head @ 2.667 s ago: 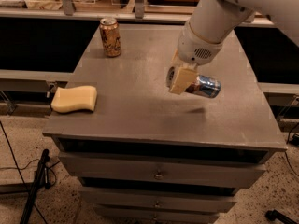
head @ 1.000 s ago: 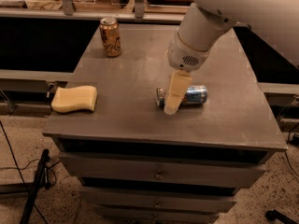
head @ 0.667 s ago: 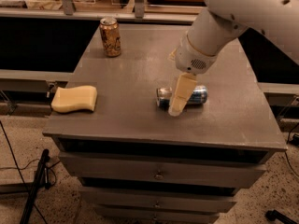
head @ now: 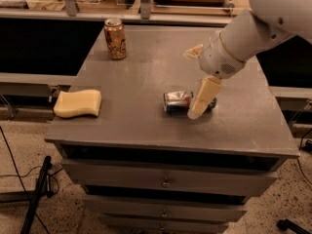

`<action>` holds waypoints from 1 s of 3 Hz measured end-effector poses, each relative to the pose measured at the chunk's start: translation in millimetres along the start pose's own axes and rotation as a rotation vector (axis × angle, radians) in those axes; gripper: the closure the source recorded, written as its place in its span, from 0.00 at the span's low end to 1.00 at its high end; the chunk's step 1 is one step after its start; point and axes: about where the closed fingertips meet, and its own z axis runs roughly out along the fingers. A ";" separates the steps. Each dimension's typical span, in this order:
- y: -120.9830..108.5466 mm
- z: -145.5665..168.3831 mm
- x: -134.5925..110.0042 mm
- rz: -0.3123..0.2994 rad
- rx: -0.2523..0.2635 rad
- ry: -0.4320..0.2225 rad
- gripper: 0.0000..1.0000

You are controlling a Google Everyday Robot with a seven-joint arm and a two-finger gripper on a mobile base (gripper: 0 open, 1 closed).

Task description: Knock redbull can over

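The redbull can (head: 177, 101) lies on its side near the middle of the grey cabinet top (head: 146, 67), its silver end facing left. My gripper (head: 190, 85) hangs over the can's right end. One cream finger (head: 204, 98) points down in front of the can and covers its blue part. The other finger (head: 193, 52) sticks out to the upper left, well apart from the first. The gripper is open and holds nothing.
An orange-gold patterned can (head: 115, 38) stands upright at the back left. A yellow sponge (head: 78, 103) lies at the front left edge. Drawers sit below the top, and shelving runs along the back.
The can went from near the gripper to lying on its side on the top. The arm has since swung to the right, with its fingers spread wider over the can.
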 end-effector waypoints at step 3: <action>-7.3 -27.7 17.6 -0.162 -0.083 0.012 0.00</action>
